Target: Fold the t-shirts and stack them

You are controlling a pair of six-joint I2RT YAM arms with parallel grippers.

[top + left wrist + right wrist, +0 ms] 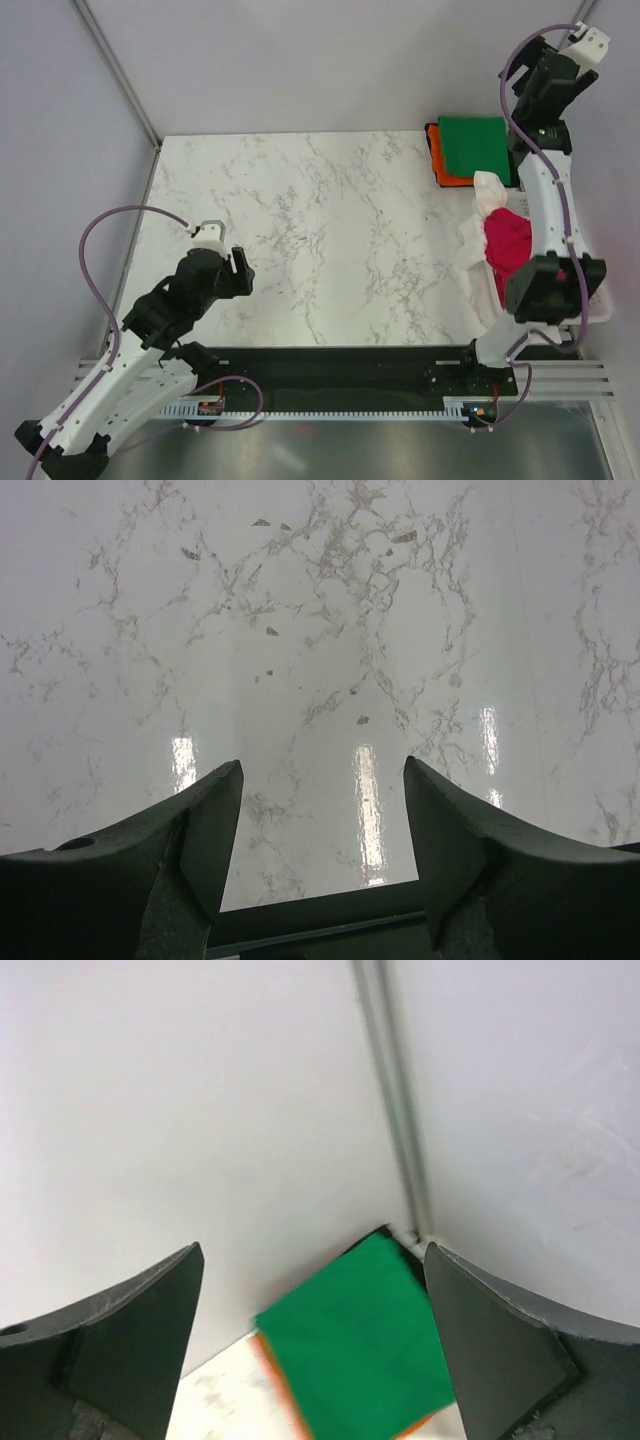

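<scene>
A folded green t-shirt (473, 148) (360, 1345) lies on a folded orange one (437, 165) (280, 1385) at the table's far right corner, with a dark edge showing under them. A crumpled red t-shirt (507, 248) and a white t-shirt (490, 192) sit in a heap at the right edge, partly hidden by the right arm. My right gripper (545, 80) (313, 1248) is raised above the folded stack, open and holding nothing. My left gripper (228, 265) (323, 763) hovers over bare marble at the near left, open and empty.
The marble table (320, 220) has grey walls along its left, far and right sides, with a metal post (395, 1110) in the far right corner. A white basket (472, 270) holds the loose shirts at the right. A black strip (330, 365) runs along the near edge.
</scene>
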